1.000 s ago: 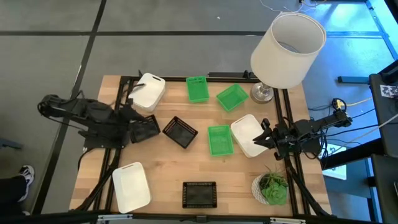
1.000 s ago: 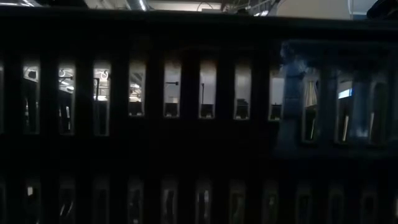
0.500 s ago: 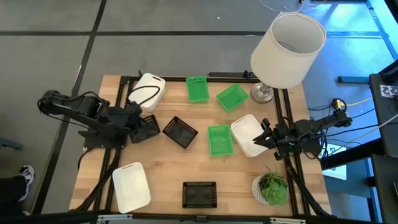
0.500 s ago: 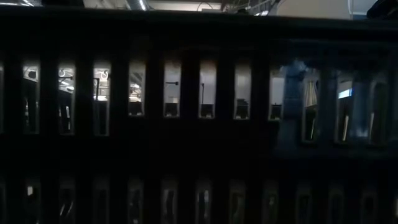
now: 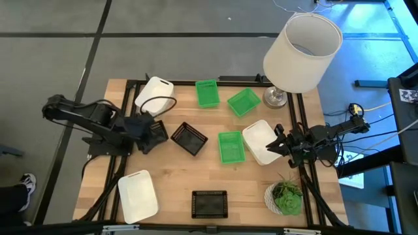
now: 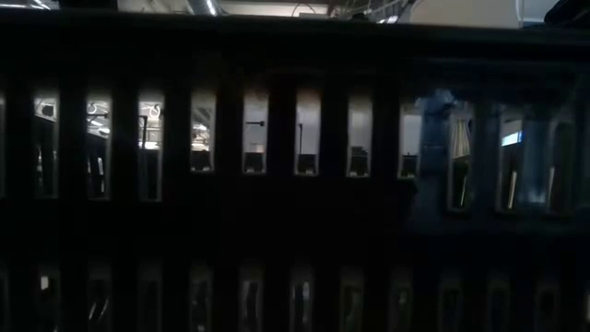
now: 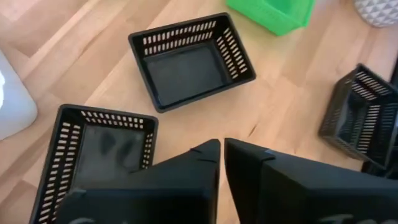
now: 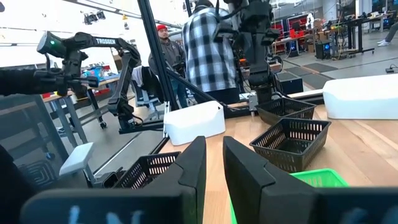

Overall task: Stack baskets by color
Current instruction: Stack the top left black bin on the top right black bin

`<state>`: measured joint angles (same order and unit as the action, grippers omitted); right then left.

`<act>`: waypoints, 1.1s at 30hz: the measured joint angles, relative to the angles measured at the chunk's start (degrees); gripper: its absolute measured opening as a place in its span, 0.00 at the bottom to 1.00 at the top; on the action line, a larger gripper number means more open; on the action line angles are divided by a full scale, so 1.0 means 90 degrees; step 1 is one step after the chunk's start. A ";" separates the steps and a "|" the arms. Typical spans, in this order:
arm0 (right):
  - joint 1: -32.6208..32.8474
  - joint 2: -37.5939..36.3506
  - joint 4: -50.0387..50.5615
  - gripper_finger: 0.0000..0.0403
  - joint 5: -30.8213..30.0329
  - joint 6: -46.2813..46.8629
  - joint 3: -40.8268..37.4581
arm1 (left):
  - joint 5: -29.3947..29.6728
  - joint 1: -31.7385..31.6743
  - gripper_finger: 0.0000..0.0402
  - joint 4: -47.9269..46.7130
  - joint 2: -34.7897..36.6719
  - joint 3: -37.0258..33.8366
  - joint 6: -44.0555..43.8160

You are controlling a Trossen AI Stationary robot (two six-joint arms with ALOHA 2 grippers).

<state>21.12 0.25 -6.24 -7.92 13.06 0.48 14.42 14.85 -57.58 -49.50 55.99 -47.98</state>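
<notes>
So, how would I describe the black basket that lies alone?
Start at the plant, on the table edge opposite the lamp. Along that edge, between the plant and a white basket, lies the black basket. The other two black ones sit together nearer mid-table.

Light wooden slatted table (image 5: 176, 176) with black metal frame rails. On it: three white plastic rectangular baskets (image 5: 155, 96) (image 5: 138, 195) (image 5: 260, 140), three bright green plastic baskets (image 5: 208, 93) (image 5: 243, 102) (image 5: 230, 146), three black mesh-sided baskets (image 5: 190, 138) (image 5: 209, 203) (image 5: 154, 134), a lamp with a big white cylindrical shade (image 5: 302, 52) at the far right corner, and a small leafy green plant in a white pot (image 5: 285, 198) at the near right corner.
</notes>
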 joint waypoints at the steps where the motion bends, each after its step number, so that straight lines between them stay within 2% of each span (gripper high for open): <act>1: -0.0002 -0.0001 0.0000 0.14 0.0000 0.0000 0.0001 | 0.0010 -0.0001 0.07 -0.0004 -0.0052 0.0000 -0.0027; 6: -0.0001 -0.0001 0.0000 0.14 0.0002 0.0005 0.0001 | 0.0095 -0.0175 0.16 -0.0096 -0.0294 0.0000 -0.0640; 11: -0.0002 -0.0002 -0.0002 0.14 0.0002 0.0015 0.0002 | -0.0284 -0.0453 0.25 -0.0179 -0.0551 0.0000 -0.1158; 16: -0.0001 -0.0001 -0.0007 0.14 0.0002 0.0014 0.0001 | -0.0310 -0.0592 0.27 -0.0533 -0.1034 -0.0002 -0.1432; 27: -0.0001 -0.0002 -0.0064 0.14 0.0063 0.0177 0.0001 | -0.0183 -0.0565 0.27 -0.0508 -0.2290 -0.0005 0.0563; 33: 0.0000 -0.0002 -0.0095 0.14 0.0323 0.0210 0.0001 | 0.0496 -0.0338 0.26 -0.0505 -0.2892 -0.0002 0.1230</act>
<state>21.12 0.23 -7.09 -5.02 14.95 0.48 18.88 11.81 -62.12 -75.53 55.96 -36.91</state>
